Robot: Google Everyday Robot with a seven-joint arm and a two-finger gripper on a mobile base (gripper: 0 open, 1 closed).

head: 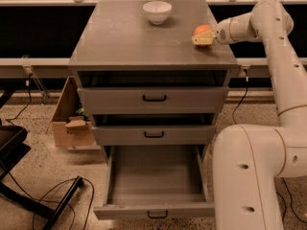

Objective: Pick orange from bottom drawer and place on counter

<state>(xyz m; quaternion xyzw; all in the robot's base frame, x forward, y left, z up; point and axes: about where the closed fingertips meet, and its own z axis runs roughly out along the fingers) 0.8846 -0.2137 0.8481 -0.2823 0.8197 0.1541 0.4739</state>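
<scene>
The orange (202,29) is at the right side of the counter (129,42), between the yellowish fingers of my gripper (203,36), which reaches in from the right. The gripper is opening around the orange, low over the counter surface; whether the fruit touches the top I cannot tell. The bottom drawer (154,178) is pulled fully open below, and its grey tray shows nothing inside. The two higher drawers are slightly open.
A white bowl (157,11) stands at the back middle of the counter. A cardboard box (72,123) sits on the floor left of the cabinet. Black cables and a dark stand lie at the lower left. My white arm and base (254,176) fill the right side.
</scene>
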